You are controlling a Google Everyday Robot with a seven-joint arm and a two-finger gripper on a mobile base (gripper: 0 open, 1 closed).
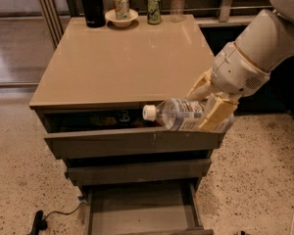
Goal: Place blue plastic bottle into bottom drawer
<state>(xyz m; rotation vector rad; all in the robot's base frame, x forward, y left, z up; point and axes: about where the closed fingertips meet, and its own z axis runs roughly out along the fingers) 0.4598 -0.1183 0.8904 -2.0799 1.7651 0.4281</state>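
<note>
Tan two-finger gripper, centre-right of frame, was clenched on the base end of the small clear blue-labelled plastic bottle. The bottle lay sideways, cap pointing left. Likely light, thin-walled, slick; best held on the labelled body. Count: one such bottle, three drawers, open grey bottom drawer at lower centre, two green-printed cans at top.

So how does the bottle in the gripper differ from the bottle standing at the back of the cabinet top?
The blue plastic bottle lies sideways, white cap toward the picture's left; the back bottle stands upright. The blue plastic bottle is clamped in the gripper, in the air before the open top drawer; the back bottle rests free on the cabinet top. Both are clear plastic bottles.
</note>
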